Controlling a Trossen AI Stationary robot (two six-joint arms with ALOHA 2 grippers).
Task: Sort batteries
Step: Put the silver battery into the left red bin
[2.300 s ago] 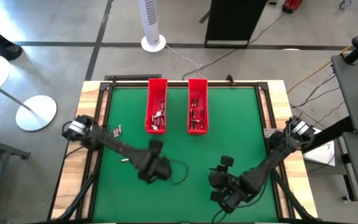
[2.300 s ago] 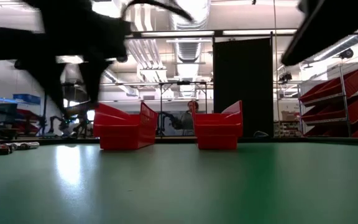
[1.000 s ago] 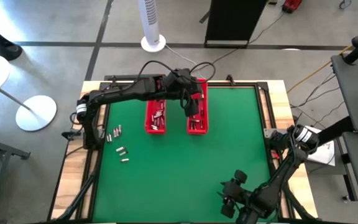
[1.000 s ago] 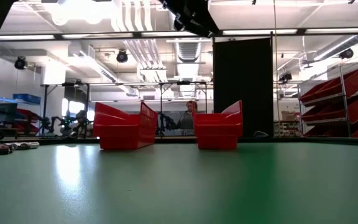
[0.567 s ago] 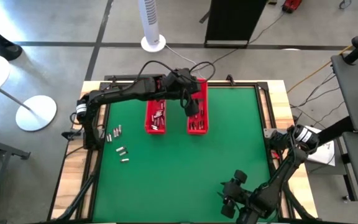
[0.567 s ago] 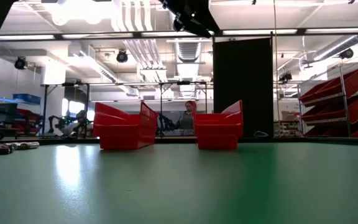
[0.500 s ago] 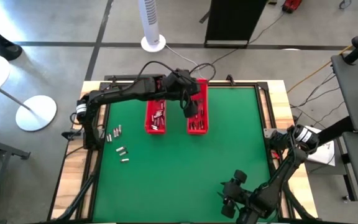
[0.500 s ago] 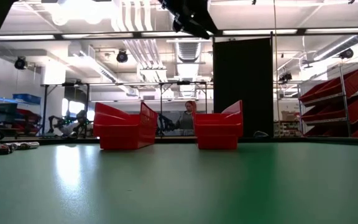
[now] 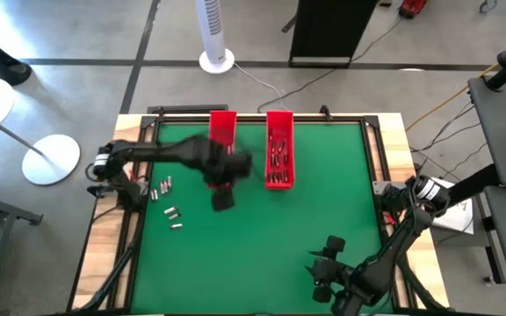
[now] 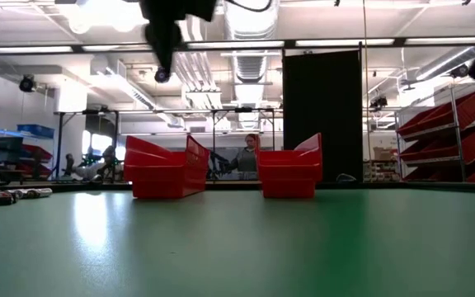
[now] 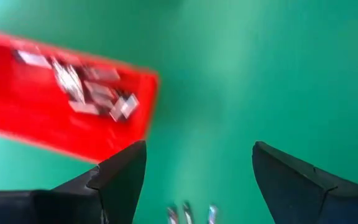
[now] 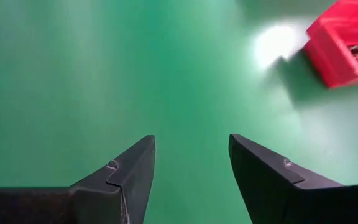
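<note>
From above, our left gripper (image 9: 222, 200) is a blur hiding the left tray's (image 9: 223, 123) near end; half a second back it hung over the right tray (image 9: 278, 149). Loose batteries (image 9: 165, 198) lie by the mat's left edge. Left wrist view: fingers spread wide, empty. Right gripper (image 12: 191, 163) sits parked near the front edge, likewise open.
</note>
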